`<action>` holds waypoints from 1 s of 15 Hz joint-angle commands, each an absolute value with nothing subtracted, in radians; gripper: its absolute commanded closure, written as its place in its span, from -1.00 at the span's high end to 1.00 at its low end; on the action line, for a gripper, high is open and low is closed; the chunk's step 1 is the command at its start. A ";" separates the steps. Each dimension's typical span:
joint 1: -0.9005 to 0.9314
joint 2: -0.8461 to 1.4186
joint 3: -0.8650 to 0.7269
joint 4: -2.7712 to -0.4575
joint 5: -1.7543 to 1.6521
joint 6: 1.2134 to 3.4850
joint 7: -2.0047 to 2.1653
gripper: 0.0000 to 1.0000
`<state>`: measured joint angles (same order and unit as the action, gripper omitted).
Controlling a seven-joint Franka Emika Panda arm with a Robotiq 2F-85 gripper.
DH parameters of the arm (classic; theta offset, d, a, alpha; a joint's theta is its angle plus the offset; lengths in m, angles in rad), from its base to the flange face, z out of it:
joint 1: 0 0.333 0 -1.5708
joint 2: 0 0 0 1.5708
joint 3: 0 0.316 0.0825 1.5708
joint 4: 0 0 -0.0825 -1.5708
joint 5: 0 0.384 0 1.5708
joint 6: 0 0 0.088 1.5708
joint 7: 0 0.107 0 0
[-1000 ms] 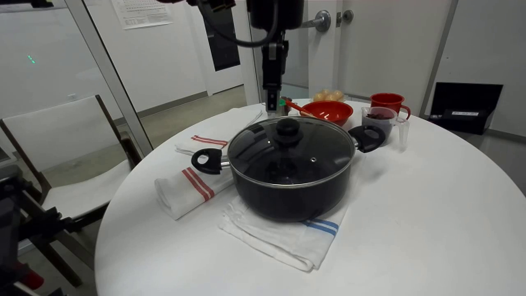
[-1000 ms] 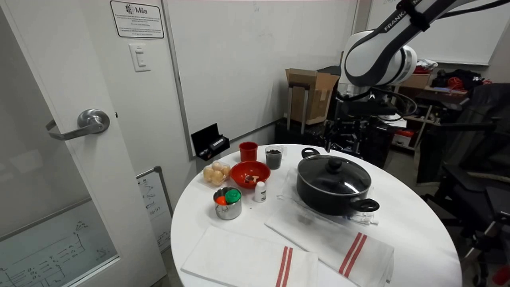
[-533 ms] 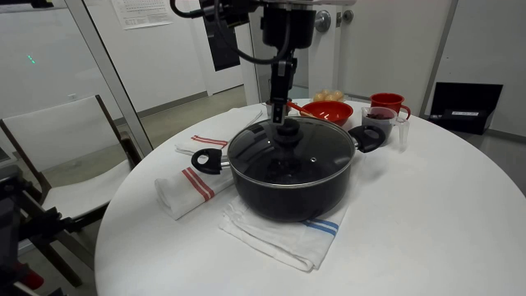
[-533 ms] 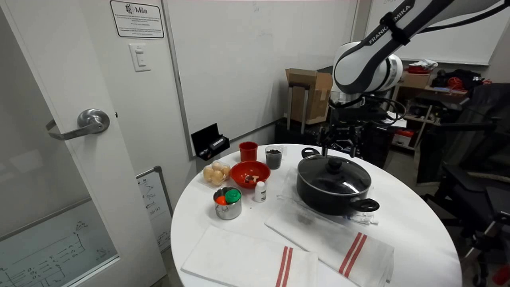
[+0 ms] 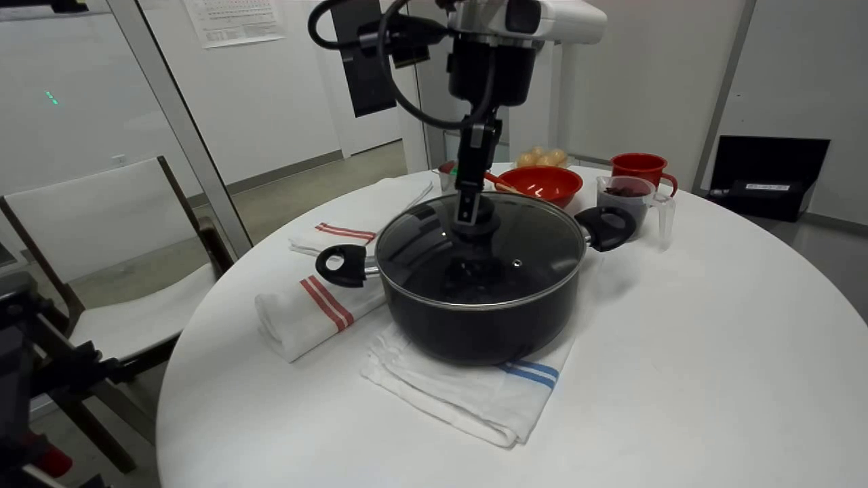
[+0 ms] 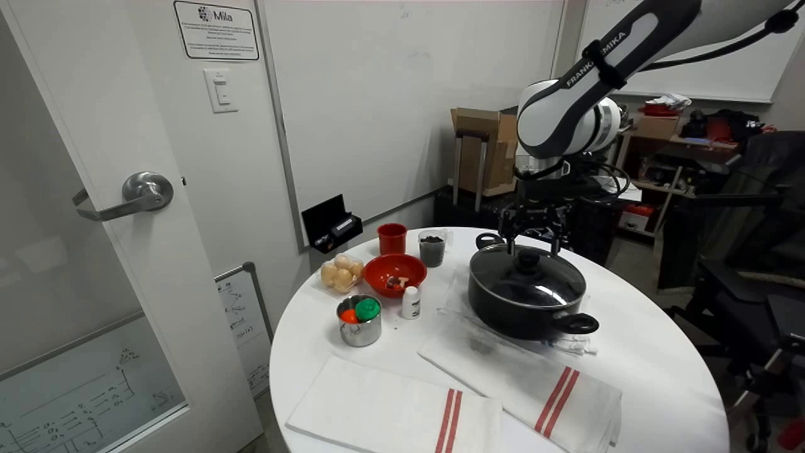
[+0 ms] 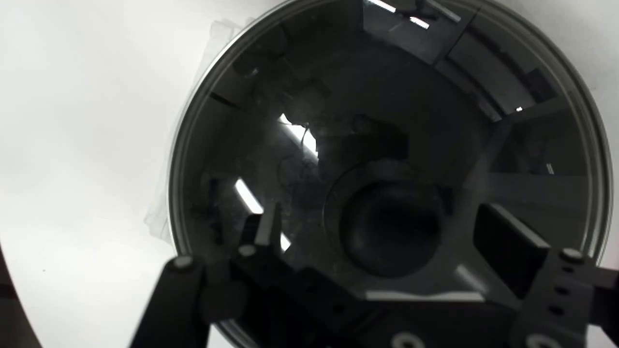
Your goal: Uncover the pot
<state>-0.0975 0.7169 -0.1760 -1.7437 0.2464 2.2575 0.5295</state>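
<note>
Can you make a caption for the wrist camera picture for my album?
Open black gripper above a round, silver-rimmed dark glass lid, whose round black knob shows between the fingers.

Both exterior views look slantwise down across the table (image 6: 660, 377), from different sides. From close above, the wrist view faces downward to the lid (image 7: 396, 135) of the pot (image 5: 483, 332); all three share this lid.

White door (image 6: 160, 270) with lever handle (image 6: 148, 192); light switch (image 6: 221, 91) below Mila sign (image 6: 216, 34); whiteboard (image 6: 409, 107); pale chair (image 5: 102, 217) stands near round table (image 5: 692, 352)
</note>
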 commanded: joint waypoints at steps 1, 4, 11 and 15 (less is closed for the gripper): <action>-0.099 0.767 -0.183 -1.671 0.243 2.204 0.558 1.00; -0.100 0.785 -0.186 -1.652 0.243 2.193 0.562 1.00; -0.103 0.793 -0.185 -1.631 0.246 2.188 0.571 -0.12; -0.104 0.789 -0.184 -1.624 0.247 2.184 0.571 -0.49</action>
